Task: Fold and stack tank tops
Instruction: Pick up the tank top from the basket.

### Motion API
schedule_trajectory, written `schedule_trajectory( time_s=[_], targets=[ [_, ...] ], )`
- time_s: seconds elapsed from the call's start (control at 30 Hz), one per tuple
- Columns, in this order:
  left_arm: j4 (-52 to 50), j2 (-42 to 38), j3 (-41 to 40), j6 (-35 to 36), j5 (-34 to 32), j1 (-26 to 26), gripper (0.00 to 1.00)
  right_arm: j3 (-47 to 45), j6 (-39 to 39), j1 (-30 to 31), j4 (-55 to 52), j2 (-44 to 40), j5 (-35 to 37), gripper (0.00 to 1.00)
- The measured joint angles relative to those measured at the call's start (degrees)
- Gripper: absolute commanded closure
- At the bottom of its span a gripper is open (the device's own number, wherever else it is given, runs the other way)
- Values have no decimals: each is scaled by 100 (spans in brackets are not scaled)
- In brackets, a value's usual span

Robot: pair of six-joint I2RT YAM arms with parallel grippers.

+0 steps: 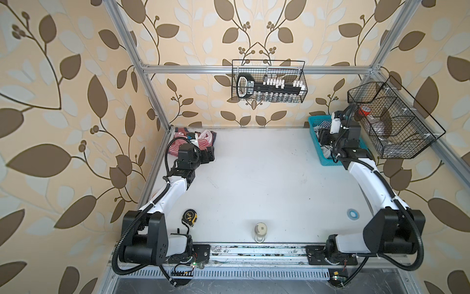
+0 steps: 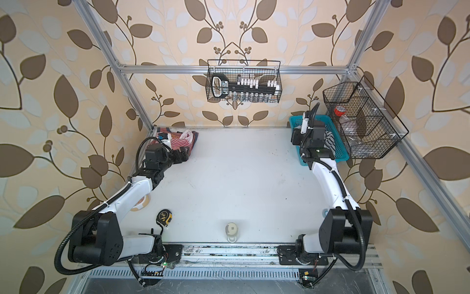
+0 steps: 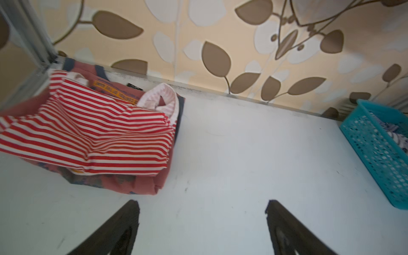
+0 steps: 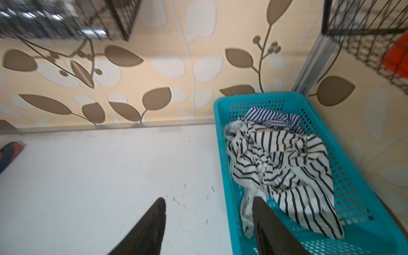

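1. Table [image 1: 254,178]: white, scuffed, walled by leaf-pattern wallpaper and an aluminium frame.

2. Left arm: reaches to the far left corner. The left claw [image 3: 202,203] hangs over bare table just beside the clothes pile. Its fingers are spread wide with nothing between them.

3. Right arm: reaches to the far right corner. The right claw [image 4: 207,199] has its fingers apart and straddles the left wall of the blue basket [image 4: 260,104], one finger over the table and one over the basket. It pinches nothing.

4. Wire rack on the right wall [image 1: 407,150]: holds a red roll. No text can be read.

5. Wire rack on the back rail [image 1: 235,76]: holds a black tool with white parts. The print on its handle is too small to read.

6. Blue basket contents: the white top with black stripes [image 4: 287,165] lies crumpled on top. The navy-and-white top [image 4: 271,118] shows at the far end, partly beneath it.

7. Red-and-white top [image 3: 99,136]: folded, in the far left corner, resting on a folded reddish garment [image 3: 145,187]. The orange label on that garment carries dark print that cannot be read.

8. Tape measure [image 1: 189,217]: black and yellow, at the near edge. Its round label cannot be read.

9. Bottle [image 1: 260,231]: upright, near edge, centre.

10. Blue ring [image 1: 352,213]: flat, near the right arm.
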Motion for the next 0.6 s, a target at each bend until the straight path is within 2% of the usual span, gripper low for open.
schedule_trajectory(
  time_s=[0.27,0.6],
  targets=[
    [-341,0,120,-264,577,-470,10,1174,470,-468,-1008,1694,-50,53],
    [-385,81,387,-321,835,-715,10,2623,940,-807,-1370,3370,-136,55]
  ],
)
